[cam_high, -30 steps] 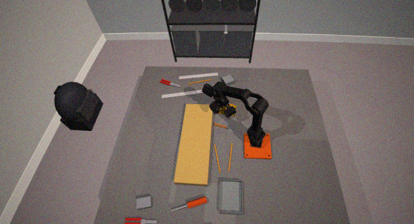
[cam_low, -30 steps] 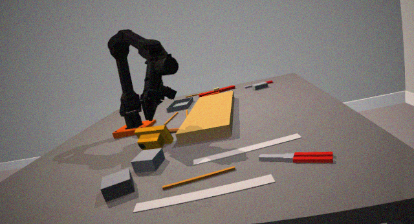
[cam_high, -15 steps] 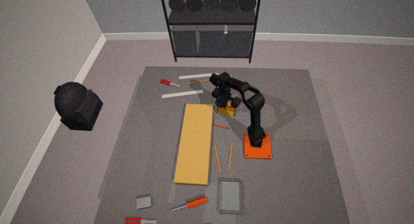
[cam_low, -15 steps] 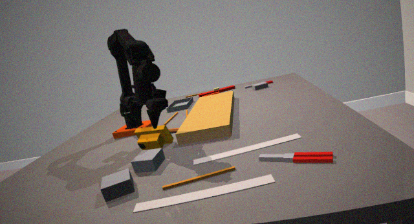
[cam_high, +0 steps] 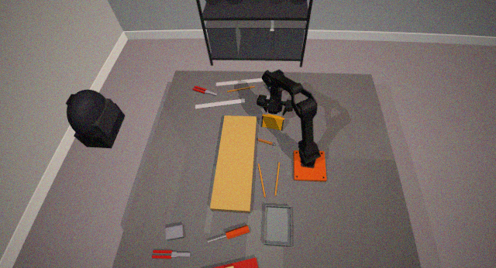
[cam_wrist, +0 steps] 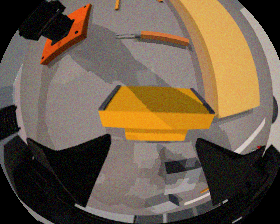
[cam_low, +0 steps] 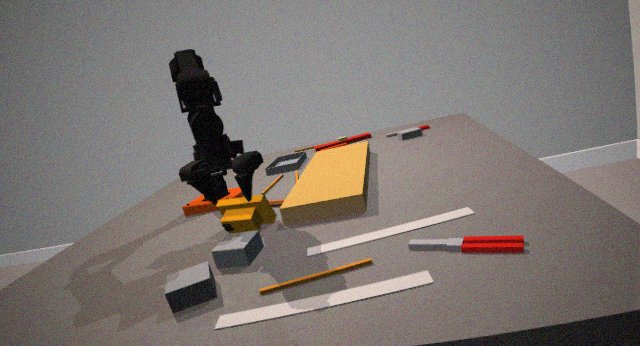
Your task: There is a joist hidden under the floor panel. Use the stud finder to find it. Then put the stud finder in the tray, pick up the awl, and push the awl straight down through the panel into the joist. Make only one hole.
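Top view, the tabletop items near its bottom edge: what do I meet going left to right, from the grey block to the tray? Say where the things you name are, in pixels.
Grey block (cam_high: 174, 231), orange-handled screwdriver (cam_high: 237, 231), grey tray (cam_high: 266, 225) (cam_low: 285, 169).
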You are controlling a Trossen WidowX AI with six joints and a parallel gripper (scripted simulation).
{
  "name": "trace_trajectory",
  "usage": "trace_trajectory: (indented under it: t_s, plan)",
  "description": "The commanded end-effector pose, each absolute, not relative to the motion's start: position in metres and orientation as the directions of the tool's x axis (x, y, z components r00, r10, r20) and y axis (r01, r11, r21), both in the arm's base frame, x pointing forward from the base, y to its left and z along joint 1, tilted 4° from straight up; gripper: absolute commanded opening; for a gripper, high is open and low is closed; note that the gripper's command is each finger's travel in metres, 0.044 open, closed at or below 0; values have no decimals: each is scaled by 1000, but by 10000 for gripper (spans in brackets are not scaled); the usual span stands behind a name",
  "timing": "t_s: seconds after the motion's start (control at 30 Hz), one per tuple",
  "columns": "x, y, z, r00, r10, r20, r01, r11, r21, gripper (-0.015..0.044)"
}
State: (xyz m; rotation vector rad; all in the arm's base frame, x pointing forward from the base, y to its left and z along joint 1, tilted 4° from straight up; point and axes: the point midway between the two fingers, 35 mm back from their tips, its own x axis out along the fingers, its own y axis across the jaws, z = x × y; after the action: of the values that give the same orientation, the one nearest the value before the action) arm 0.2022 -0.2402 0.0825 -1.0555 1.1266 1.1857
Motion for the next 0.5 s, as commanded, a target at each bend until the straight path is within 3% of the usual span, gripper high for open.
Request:
trace_trajectory:
  t_s: [0.0,0.47]
  plan:
    - [204,-242,83,50,148,-988,-997,60,-41,440]
    - [206,-244,74,50,148,-988,-997,60,-41,440]
